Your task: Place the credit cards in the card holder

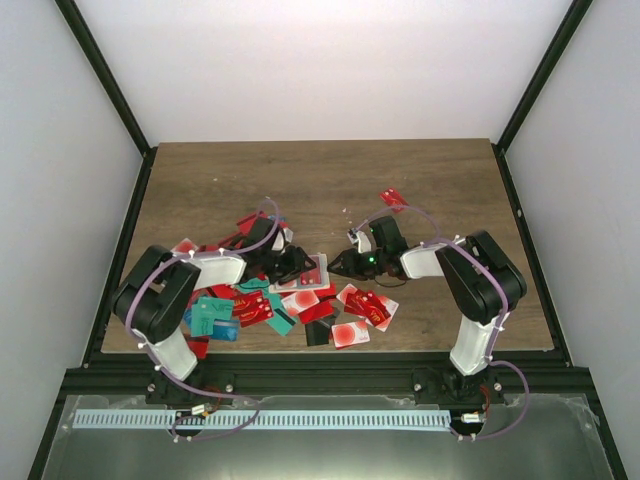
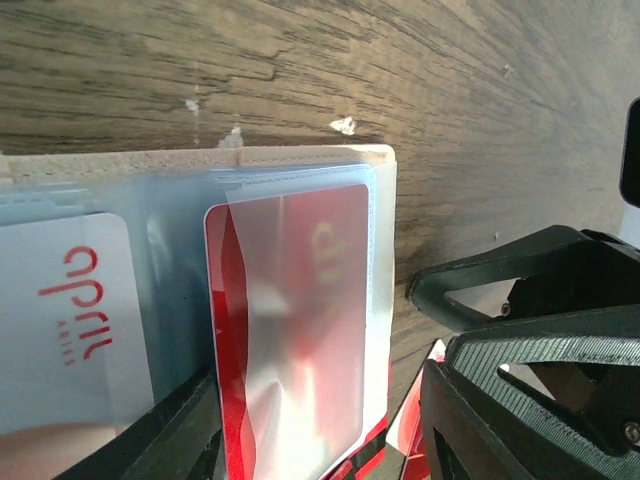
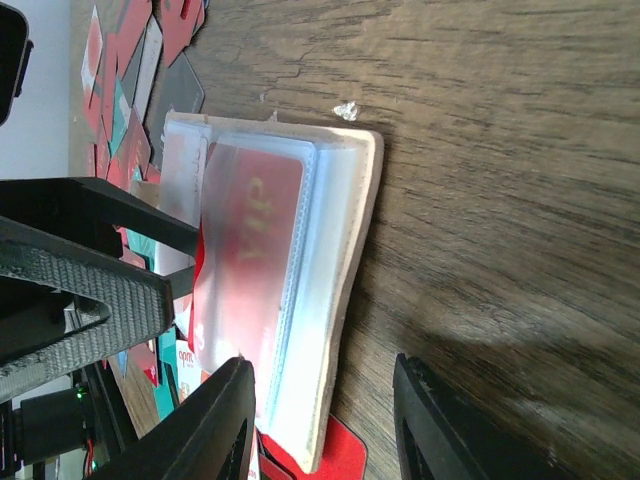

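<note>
The card holder [image 1: 318,263] lies open on the wooden table between my two grippers, beige rim [image 2: 300,157] up and clear sleeves showing. A red credit card [image 2: 290,300] sits inside the right sleeve [image 3: 245,230], and a white card with red lettering [image 2: 70,310] is in the sleeve beside it. My left gripper [image 2: 315,400] is open, its jaws standing either side of the red card's near end. My right gripper [image 3: 320,400] is open too. One of its fingers [image 3: 215,420] rests over the holder's sleeve edge, and the other stands apart over bare wood.
Loose credit cards, mostly red with some teal and black, lie in a pile [image 1: 250,305] by the left arm. A smaller group [image 1: 365,308] lies in front of the right arm. One red card [image 1: 393,197] lies alone farther back. The two grippers nearly touch.
</note>
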